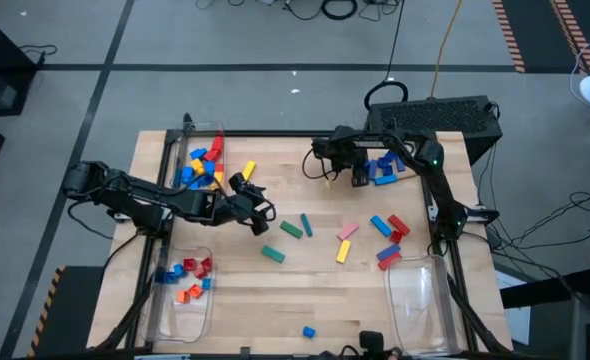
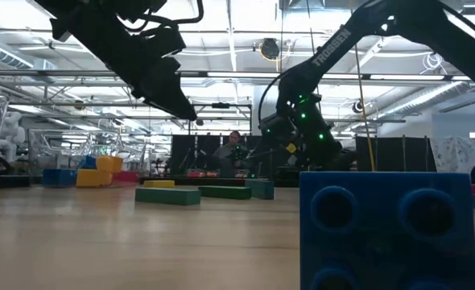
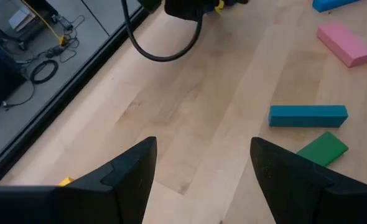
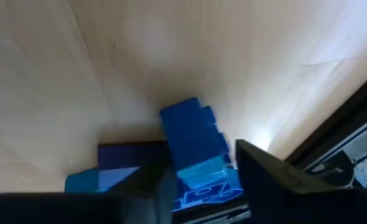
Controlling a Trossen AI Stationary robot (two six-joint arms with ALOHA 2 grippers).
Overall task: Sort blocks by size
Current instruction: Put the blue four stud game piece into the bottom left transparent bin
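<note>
Coloured blocks lie scattered over the wooden table (image 1: 245, 290): green (image 1: 292, 229), pink (image 1: 348, 231), yellow (image 1: 342, 250), red (image 1: 398, 225). A cluster of blue blocks (image 1: 385, 170) sits at the far right. My right gripper (image 1: 360, 176) is down at that cluster, shut on one blue block (image 4: 193, 140). My left gripper (image 1: 260, 215) hovers open over the table's left-centre with nothing between its fingers (image 3: 134, 180); bare wood shows below it. My right gripper has the blue block's two long sides (image 4: 171, 155) between its two fingers, which slant down from above and lie along those sides. The block sits low among other blue blocks (image 4: 109, 168); whether it is clear of the table I cannot tell.
Clear bins stand at the far left (image 1: 200, 160) with mixed blocks, near left (image 1: 180, 285) with small red and orange ones, and near right (image 1: 415, 300). A teal bar (image 3: 308, 116) and a green block (image 3: 322, 148) lie ahead of my left gripper. One blue block (image 2: 386, 229) sits by the near edge.
</note>
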